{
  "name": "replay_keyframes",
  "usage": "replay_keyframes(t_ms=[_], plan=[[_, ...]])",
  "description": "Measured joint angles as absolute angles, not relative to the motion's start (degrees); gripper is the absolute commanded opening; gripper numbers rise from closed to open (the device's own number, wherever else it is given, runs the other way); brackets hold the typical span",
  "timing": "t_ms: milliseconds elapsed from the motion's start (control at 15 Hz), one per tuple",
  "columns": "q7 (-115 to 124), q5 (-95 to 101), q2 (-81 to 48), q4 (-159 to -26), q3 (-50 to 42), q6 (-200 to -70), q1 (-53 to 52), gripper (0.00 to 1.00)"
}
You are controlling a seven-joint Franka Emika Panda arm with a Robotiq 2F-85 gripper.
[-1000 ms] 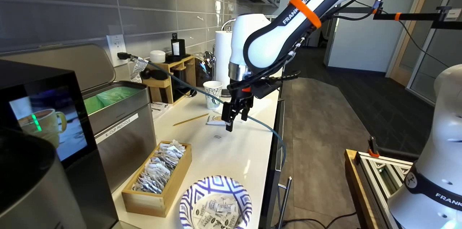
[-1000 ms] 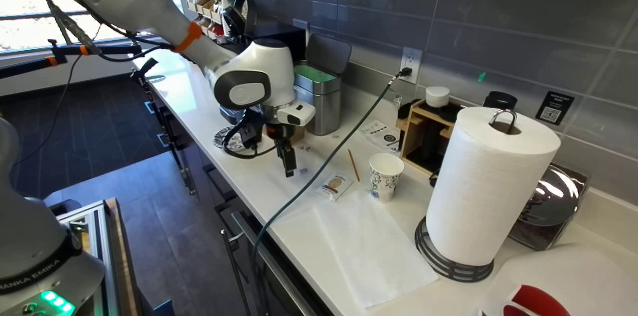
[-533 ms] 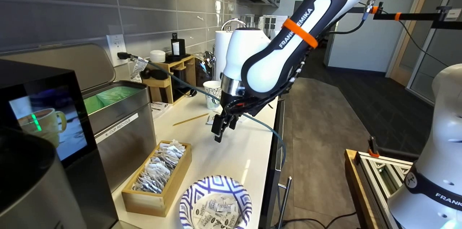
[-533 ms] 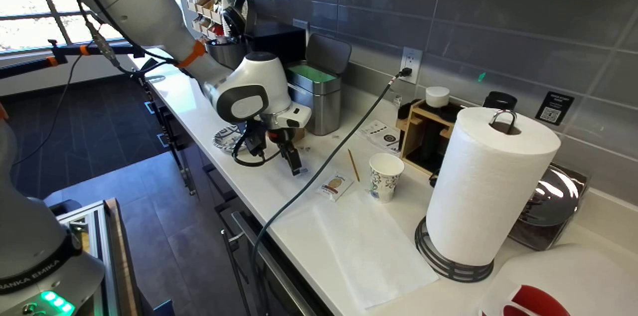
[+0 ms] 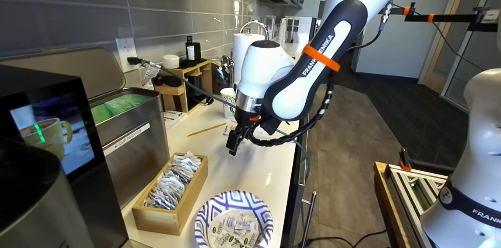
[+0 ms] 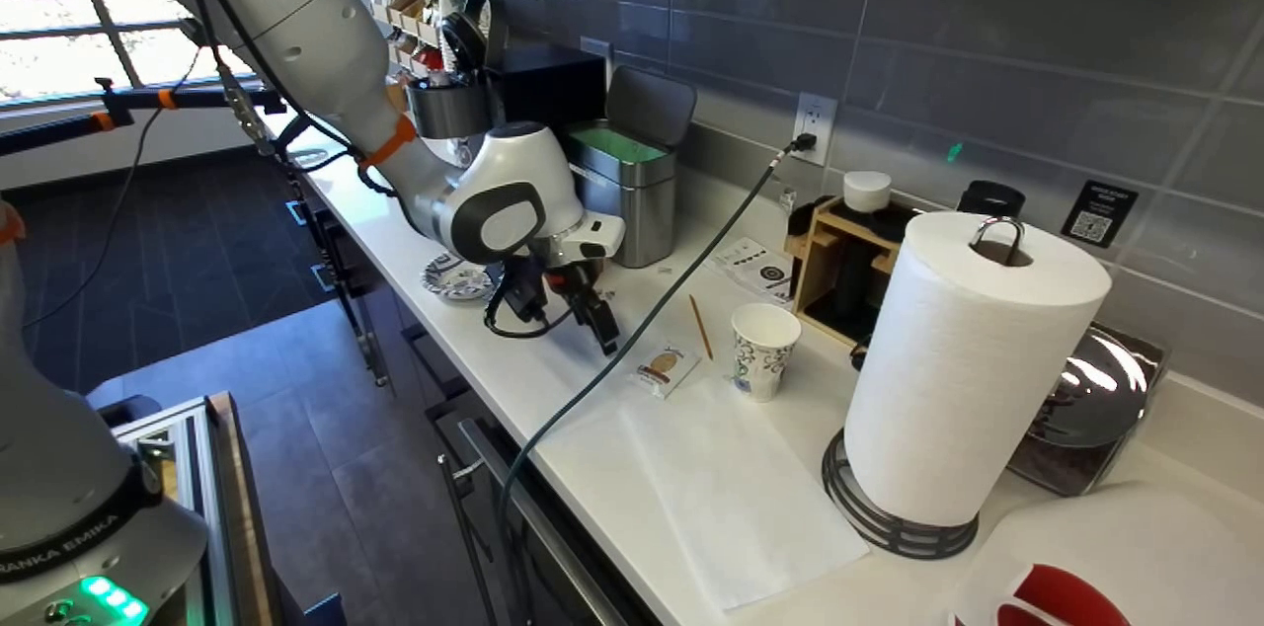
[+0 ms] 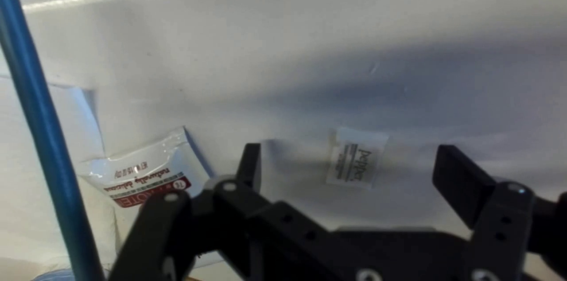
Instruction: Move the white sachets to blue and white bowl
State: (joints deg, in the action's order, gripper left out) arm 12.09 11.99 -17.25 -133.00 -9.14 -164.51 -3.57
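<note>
A loose white sachet printed "pepper" [image 7: 356,157] lies flat on the counter in the wrist view. My gripper [image 7: 350,153] is open above it. The sachet lies between the two spread fingers in that picture, and nothing is held. The gripper shows low over the counter in both exterior views [image 5: 236,145] [image 6: 604,340], where it hides this sachet. The blue and white bowl [image 5: 235,198] stands near the counter edge with several sachets [image 5: 236,232] in it. It also shows farther back in an exterior view [image 6: 456,276]. Many more sachets [image 5: 174,183] fill a wooden tray [image 5: 156,218].
A dark blue cable [image 6: 632,340] runs across the counter beside the gripper. A snack packet [image 7: 150,170], a wooden stick [image 6: 700,325], a paper cup [image 6: 765,350], a paper sheet [image 6: 741,498] and a paper towel roll [image 6: 973,369] stand or lie nearby. A steel bin [image 5: 135,154] is by the wall.
My gripper has moved lower and, in an exterior view, left toward the tray side. It now covers the loose sachet in the exterior views. The bowl and tray have not moved.
</note>
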Motion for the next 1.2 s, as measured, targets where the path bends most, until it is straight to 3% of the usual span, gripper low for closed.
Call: replay_keyframes(t_ms=[600,1200], plan=[[14.95,14.79,-16.83,-127.21,-9.26,-148.76,-7.59,1.0],[14.44,14.17,-18.64,-124.04,-7.7,-147.73,-5.16,1.0]])
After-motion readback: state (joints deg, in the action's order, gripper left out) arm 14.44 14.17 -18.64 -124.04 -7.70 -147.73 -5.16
